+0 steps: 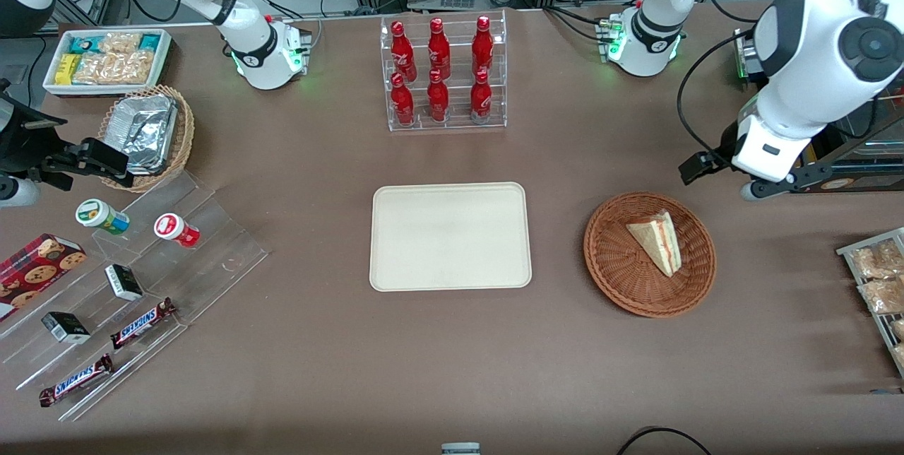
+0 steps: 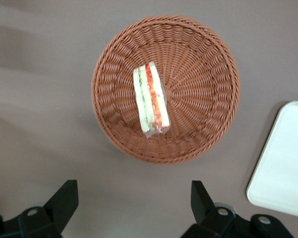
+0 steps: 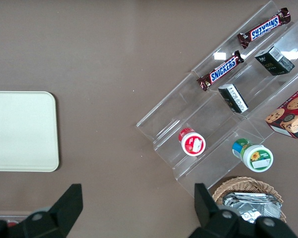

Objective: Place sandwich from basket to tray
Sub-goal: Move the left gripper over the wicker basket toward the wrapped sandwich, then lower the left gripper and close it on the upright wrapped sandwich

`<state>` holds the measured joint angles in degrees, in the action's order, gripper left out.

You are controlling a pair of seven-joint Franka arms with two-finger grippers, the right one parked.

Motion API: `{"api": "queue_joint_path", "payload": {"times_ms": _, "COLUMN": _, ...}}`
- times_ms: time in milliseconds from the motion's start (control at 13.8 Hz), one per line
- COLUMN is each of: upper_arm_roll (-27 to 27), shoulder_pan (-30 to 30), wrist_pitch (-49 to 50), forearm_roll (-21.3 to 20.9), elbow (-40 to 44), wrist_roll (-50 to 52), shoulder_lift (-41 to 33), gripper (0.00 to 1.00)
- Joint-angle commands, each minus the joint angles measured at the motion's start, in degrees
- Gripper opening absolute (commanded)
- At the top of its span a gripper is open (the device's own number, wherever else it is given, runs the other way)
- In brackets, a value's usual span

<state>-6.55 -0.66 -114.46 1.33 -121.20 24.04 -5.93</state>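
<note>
The left arm's hand [image 2: 131, 208] hangs open above the bench, at two o'clock from the round reddish-brown wicker basket [image 1: 614, 278] holding the triangular white-bread sandwich [image 1: 657, 241].

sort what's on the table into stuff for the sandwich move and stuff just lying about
For the job:
- triangular white-bread sandwich, lying in the
- round reddish-brown wicker basket
- flat cream rectangular tray, bare
- left arm's hand, open, above the table beside the basket

Lying about:
- red bottles in clear rack
- Snickers bars
- foil trays in tan basket
</note>
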Motion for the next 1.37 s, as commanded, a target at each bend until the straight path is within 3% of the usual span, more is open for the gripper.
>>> {"api": "queue_joint_path", "payload": {"times_ms": 0, "upper_arm_roll": -0.2, "shoulder_pan": -0.4, "wrist_pitch": -7.0, "forearm_roll": -0.6, "elbow": -5.7, "wrist_roll": 4.0, "shoulder_lift": -1.7, "gripper": 1.00}}
{"api": "queue_joint_path", "payload": {"times_ms": 289, "upper_arm_roll": -0.2, "shoulder_pan": -0.7, "wrist_pitch": -11.5, "forearm_roll": -0.8, "elbow": -5.8, "wrist_roll": 12.6, "shoulder_lift": 2.5, "gripper": 1.00}}
{"api": "queue_joint_path", "payload": {"times_ms": 1301, "upper_arm_roll": 0.0, "shoulder_pan": -0.7, "wrist_pitch": -27.2, "forearm_roll": -0.9, "elbow": -5.9, "wrist_roll": 16.9, "shoulder_lift": 17.7, "gripper": 1.00}}
